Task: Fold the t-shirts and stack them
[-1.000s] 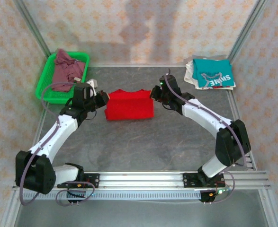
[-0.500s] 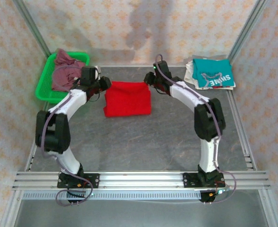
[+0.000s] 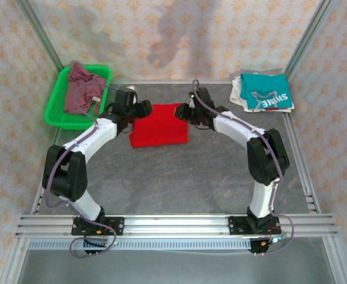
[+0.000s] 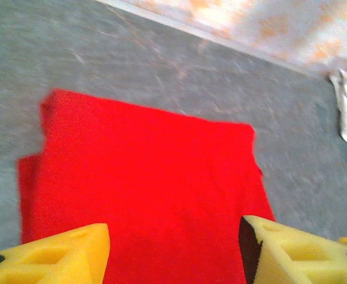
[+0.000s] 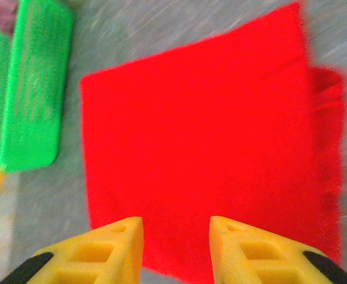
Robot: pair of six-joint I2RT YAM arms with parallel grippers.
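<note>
The folded red t-shirt (image 3: 159, 126) lies flat on the grey table (image 3: 179, 177), in the far middle. My left gripper (image 3: 145, 109) hovers at its far left corner, open, with the red shirt (image 4: 149, 177) below the wide gap of my left gripper (image 4: 173, 254). My right gripper (image 3: 182, 112) is at the far right corner, open over the red cloth (image 5: 208, 136), with nothing between the fingers of my right gripper (image 5: 176, 248). The teal "SHINE" shirt (image 3: 268, 92) rests on the whitish shirt (image 3: 238, 93) at the back right. The mauve shirt (image 3: 78, 89) lies crumpled in the basket.
The green mesh basket (image 3: 55, 113) stands at the back left, close to my left arm; its wall (image 5: 31, 89) appears in the right wrist view. Metal frame rails border the table. Bare grey table spreads in front of the red shirt.
Both grippers went from the red shirt's sides to its far corners, then inward over its far edge. The shirt now lies a little farther back.
</note>
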